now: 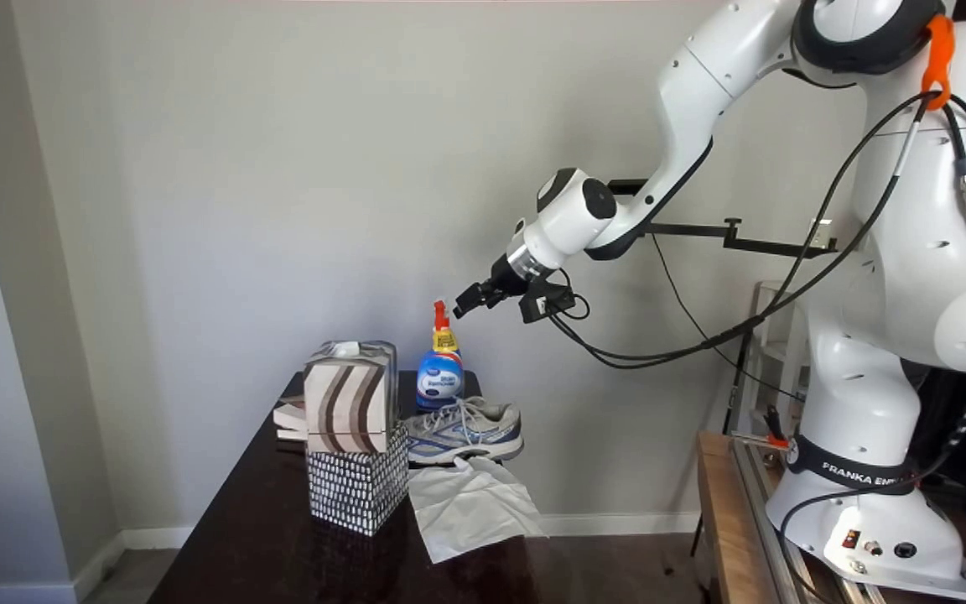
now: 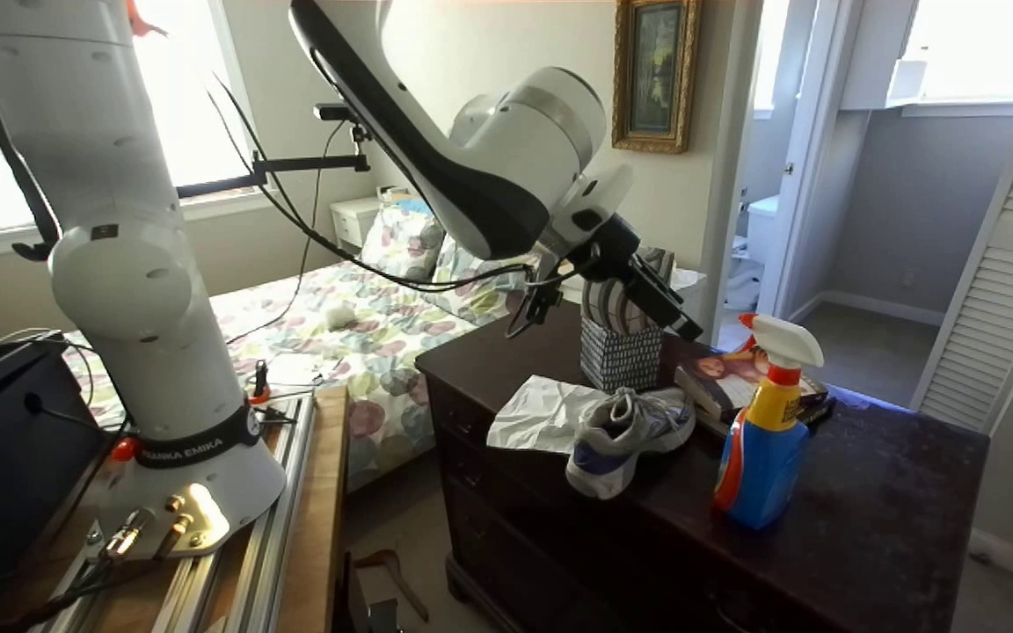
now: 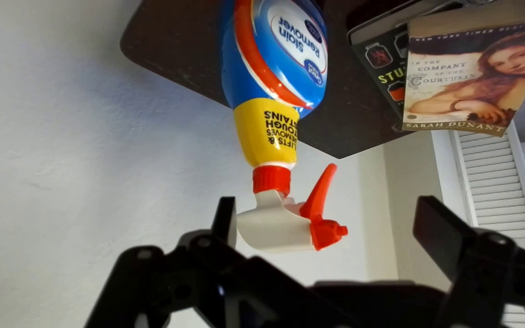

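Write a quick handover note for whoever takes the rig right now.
Gripper: open, holding nothing, near the spray bottle but apart from it.
Things: spray bottle upright on the dresser, with a shoe and books close by.
Done: in the wrist view the spray head shows between the open fingers.
Left: spray bottle not yet gripped or lifted.

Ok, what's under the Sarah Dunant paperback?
In the wrist view, a dark-covered book sticks out from under the paperback. Its visible lettering starts "STU"; the paperback covers what follows, so the full title can't be read.
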`<state>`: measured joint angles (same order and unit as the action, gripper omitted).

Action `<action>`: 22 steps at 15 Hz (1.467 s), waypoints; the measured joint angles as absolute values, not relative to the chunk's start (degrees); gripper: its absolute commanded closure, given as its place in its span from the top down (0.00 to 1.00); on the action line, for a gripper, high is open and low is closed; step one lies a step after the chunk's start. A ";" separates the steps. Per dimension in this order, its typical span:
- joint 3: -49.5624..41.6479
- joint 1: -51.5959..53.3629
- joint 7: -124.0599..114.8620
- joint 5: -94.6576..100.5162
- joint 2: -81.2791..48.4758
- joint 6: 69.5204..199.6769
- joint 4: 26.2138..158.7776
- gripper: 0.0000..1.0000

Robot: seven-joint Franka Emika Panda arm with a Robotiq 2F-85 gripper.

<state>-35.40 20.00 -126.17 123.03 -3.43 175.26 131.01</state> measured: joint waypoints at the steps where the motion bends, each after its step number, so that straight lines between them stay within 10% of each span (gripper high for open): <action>1: -35.39 19.87 -128.79 126.09 -3.43 175.25 131.00 1.00; 22: -31.33 16.67 -149.34 143.87 -7.84 174.88 126.07 1.00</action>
